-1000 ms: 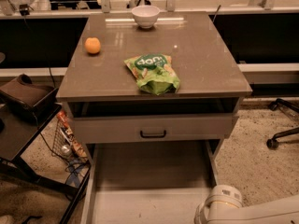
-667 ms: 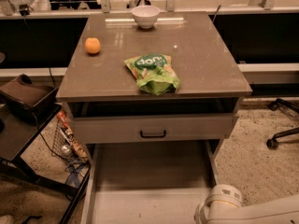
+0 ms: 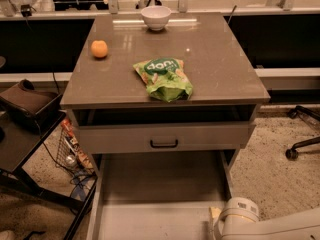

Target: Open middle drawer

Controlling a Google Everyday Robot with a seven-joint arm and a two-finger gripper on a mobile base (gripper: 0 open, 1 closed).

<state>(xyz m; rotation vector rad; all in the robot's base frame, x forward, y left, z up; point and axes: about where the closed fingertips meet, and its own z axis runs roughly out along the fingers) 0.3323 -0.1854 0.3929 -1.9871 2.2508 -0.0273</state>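
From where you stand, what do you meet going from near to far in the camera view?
Nearest first: robot arm at the bottom right (its gripper is only partly in view) → middle drawer → green snack bag → orange → white bowl.

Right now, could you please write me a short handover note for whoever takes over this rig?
The hand is only partly in view; a tan finger shows beside the arm's white joint, at the bottom right edge by the open drawer's right side.
The middle drawer stands pulled out with its grey interior showing; its front is cut off by the bottom edge. The drawer above is closed.
Done: the opening looks complete.
Left: probably only to check where the hand is and back the arm away.
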